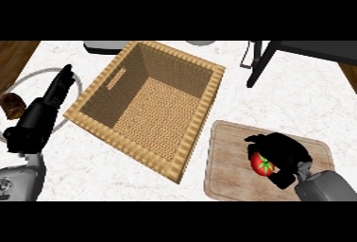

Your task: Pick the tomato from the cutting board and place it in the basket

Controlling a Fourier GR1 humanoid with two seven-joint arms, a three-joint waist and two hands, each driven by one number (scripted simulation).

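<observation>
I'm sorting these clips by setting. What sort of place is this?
Most likely a kitchen counter: a pale marbled counter top carries a wooden cutting board, a tomato and a woven basket.

Two forearms are smooth grey casings with a metallic sheen, rounded at the wrist. Each ends in a matte black hand: the left hand (pixel 38 118) long and slim, the right hand (pixel 282 149) bulkier, with thick black fingers.
</observation>
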